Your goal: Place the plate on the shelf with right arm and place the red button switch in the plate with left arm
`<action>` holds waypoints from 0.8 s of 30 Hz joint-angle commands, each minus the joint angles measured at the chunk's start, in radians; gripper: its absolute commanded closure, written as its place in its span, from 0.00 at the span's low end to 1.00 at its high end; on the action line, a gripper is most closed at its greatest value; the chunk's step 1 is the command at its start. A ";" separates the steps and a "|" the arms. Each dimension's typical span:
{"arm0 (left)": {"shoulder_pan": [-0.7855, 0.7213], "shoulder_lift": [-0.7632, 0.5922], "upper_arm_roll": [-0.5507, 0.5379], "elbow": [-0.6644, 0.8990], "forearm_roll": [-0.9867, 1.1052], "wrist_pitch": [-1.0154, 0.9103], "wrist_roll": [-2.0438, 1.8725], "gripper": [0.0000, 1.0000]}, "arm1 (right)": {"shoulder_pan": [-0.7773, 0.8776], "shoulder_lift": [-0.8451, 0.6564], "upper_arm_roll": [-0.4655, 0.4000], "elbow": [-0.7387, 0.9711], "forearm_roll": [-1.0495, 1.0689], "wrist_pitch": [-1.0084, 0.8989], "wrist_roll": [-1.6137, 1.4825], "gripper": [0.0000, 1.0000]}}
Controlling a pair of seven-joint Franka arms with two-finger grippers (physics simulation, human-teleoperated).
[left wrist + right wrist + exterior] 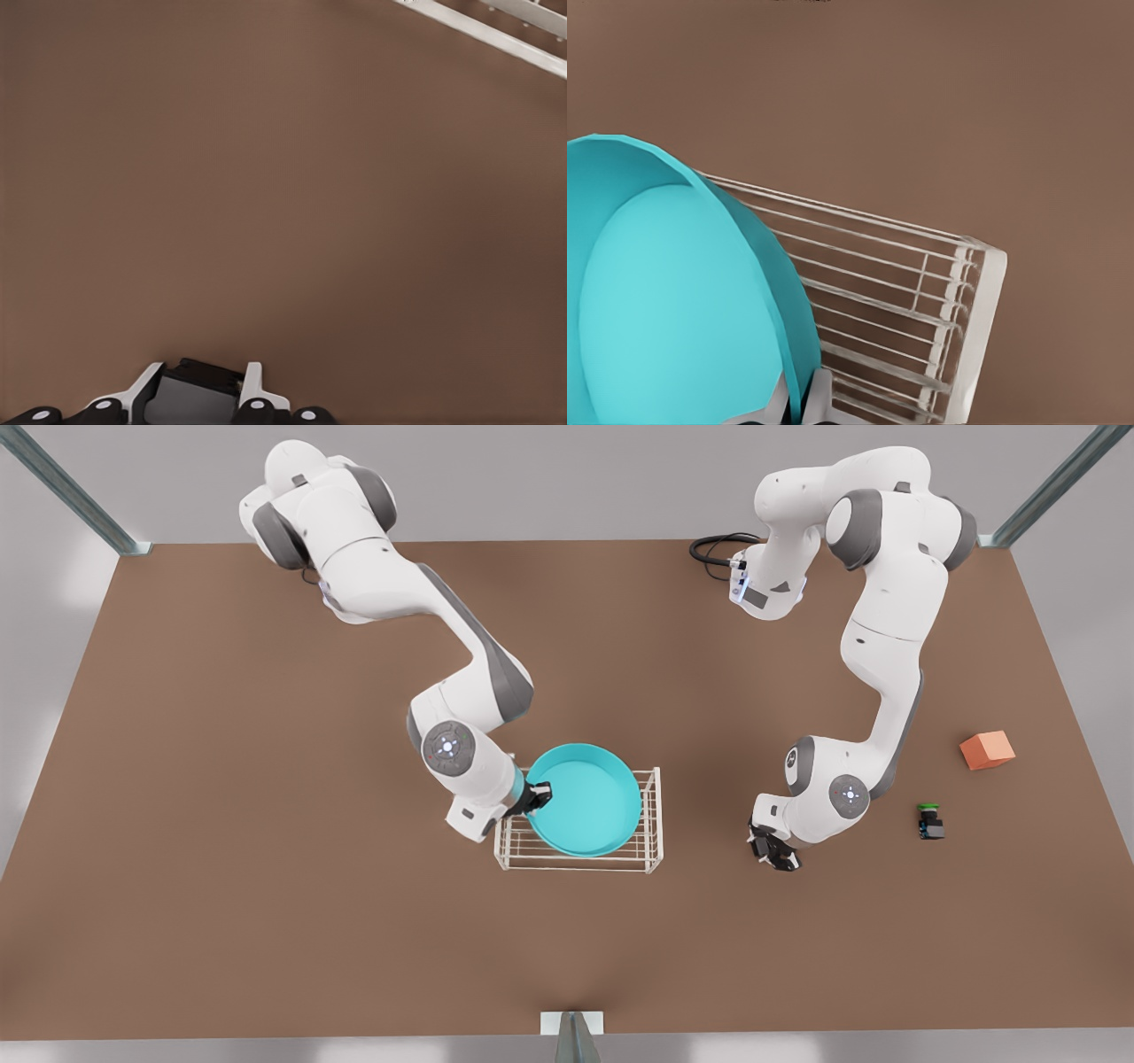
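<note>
The right gripper (537,795) is clamping the plate (586,802) rim over the shelf (651,841), while the left gripper (773,854) is grasping a dark block (197,394) near the surface (266,824).

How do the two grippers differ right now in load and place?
The right gripper pinches the rim of the wide turquoise plate over the shelf. The left gripper clamps a tiny dark block, likely the red button switch. The right is at the rack; the left is low over bare table, apart from it. Both are shut on something.
</note>
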 commanded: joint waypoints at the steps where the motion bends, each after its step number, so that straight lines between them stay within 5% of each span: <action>1: 0.001 -0.002 0.000 0.000 -0.001 -0.006 0.009 0.49 | 0.007 0.005 0.000 0.001 -0.010 0.101 0.631 0.83; 2: 0.001 -0.007 0.000 0.000 -0.001 -0.009 0.009 0.49 | 0.007 0.005 0.000 -0.002 -0.010 0.101 0.632 0.34; 3: 0.001 -0.008 0.000 0.000 -0.001 -0.010 0.009 0.49 | 0.007 0.004 0.001 -0.009 -0.012 0.101 0.649 0.00; 7: 0.009 -0.017 -0.002 0.000 -0.001 -0.012 0.010 0.51 | -0.077 -0.154 0.003 -0.081 -0.004 0.044 0.543 0.00; 11: 0.018 -0.048 -0.003 0.002 -0.007 -0.015 0.009 0.51 | -0.252 -0.412 -0.010 -0.074 0.069 -0.409 0.292 0.00; 15: 0.015 -0.120 -0.006 0.000 -0.012 -0.056 0.007 0.51 | -0.574 -0.357 -0.003 -0.125 -0.147 -0.496 -0.323 0.00; 24: -0.045 -0.281 -0.043 0.003 -0.096 -0.177 -0.023 0.51 | -0.533 -0.403 0.061 -0.093 -0.168 -0.669 -0.218 0.00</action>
